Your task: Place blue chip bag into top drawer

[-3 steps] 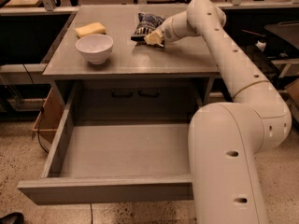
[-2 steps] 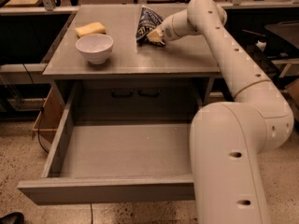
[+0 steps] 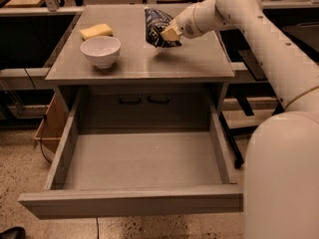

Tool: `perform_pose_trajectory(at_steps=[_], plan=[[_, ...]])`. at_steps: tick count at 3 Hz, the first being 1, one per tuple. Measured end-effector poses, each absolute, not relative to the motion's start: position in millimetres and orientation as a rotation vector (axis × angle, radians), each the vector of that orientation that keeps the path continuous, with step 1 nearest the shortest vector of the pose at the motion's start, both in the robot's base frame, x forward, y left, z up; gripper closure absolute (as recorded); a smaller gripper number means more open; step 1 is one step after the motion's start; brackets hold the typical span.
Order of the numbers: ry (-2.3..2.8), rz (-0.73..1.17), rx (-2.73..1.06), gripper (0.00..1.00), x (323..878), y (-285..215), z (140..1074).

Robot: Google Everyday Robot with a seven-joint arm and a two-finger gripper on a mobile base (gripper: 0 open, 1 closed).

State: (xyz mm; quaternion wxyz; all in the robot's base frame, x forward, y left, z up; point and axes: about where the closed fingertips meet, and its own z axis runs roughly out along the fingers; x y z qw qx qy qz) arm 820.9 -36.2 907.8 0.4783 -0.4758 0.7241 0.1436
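The blue chip bag [image 3: 155, 28] is dark navy with white lettering and hangs upright just above the grey table [image 3: 199, 59], near its back middle. My gripper [image 3: 168, 34] is shut on the bag's right side and holds it lifted. The top drawer [image 3: 134, 203] is pulled wide open below the table, its grey floor bare, its plain flat front nearest the camera. My white arm reaches in from the right over the table.
A white bowl [image 3: 100, 51] stands at the table's left front, with a yellow sponge [image 3: 96, 31] behind it. A grey panel with two black handles [image 3: 144, 99] sits behind the drawer. A wooden box [image 3: 51, 128] is on the floor at the left.
The bag lay flat on the table before. My gripper has lifted it upright and carried it toward the table's front.
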Motion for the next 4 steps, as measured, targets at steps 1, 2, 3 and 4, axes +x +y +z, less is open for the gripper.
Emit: perform_pose_trajectory(at_steps=[1,2,3,4], plan=[[1.747,0.366,-1.237,1.0,783,-38,911],[1.747,0.366,-1.237,1.0,783,-38,911],[1.742,0.373,-1.261,1.0,783,-31,908],[1.698,0.37,-1.313,1.0,764,-25,914]])
